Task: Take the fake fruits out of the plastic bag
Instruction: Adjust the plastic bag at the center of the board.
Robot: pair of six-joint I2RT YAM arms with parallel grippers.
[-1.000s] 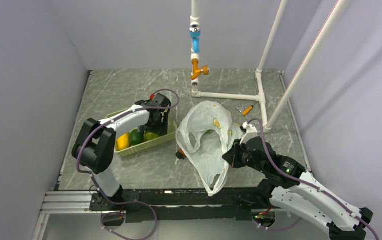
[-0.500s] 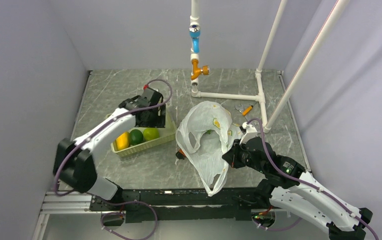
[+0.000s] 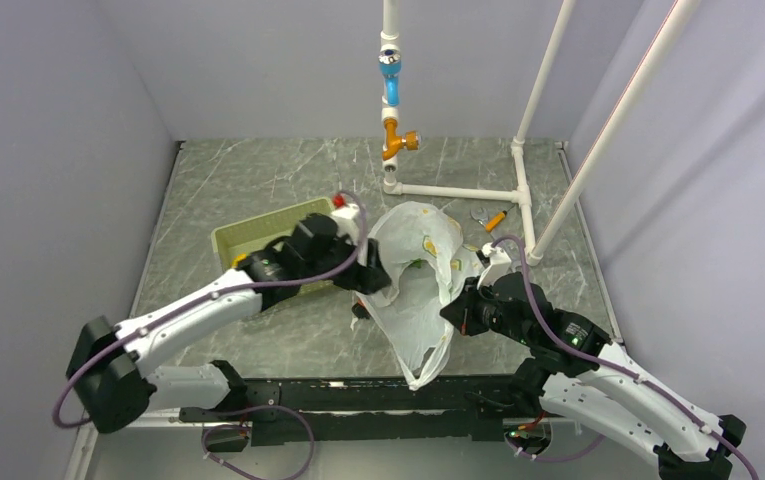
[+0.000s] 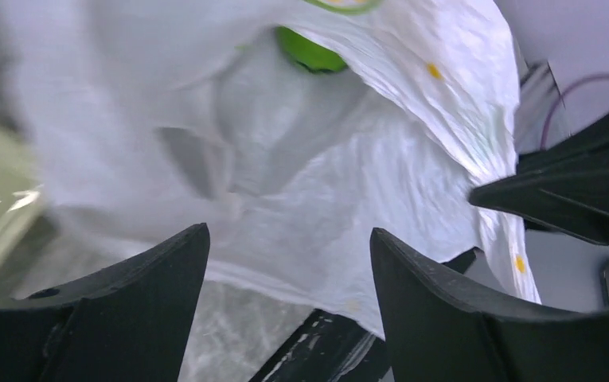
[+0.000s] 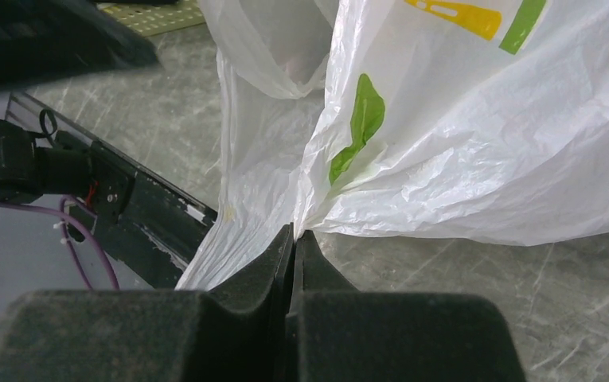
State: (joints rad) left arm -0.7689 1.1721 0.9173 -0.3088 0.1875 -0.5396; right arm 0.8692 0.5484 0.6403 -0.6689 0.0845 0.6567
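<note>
The white plastic bag (image 3: 420, 290) with citrus prints lies at the table's middle with its mouth open toward the left. A small green fruit (image 3: 415, 264) shows inside it, also in the left wrist view (image 4: 309, 49). My left gripper (image 3: 372, 277) is open and empty at the bag's left rim, and the bag (image 4: 325, 175) fills the view ahead of its jaws (image 4: 289, 235). My right gripper (image 3: 455, 311) is shut on the bag's right side, pinching a fold (image 5: 294, 232). The fruits in the basket are hidden under my left arm.
The pale green lattice basket (image 3: 248, 234) stands left of the bag, partly under my left arm, and its edge shows in the right wrist view (image 5: 154, 16). A white pipe frame (image 3: 458, 190) stands at the back. A small orange-handled tool (image 3: 495, 220) lies by it.
My left arm has swung from over the basket rightward to the bag's left rim, with the gripper empty. My right gripper keeps its hold on the bag, which has shifted slightly.
</note>
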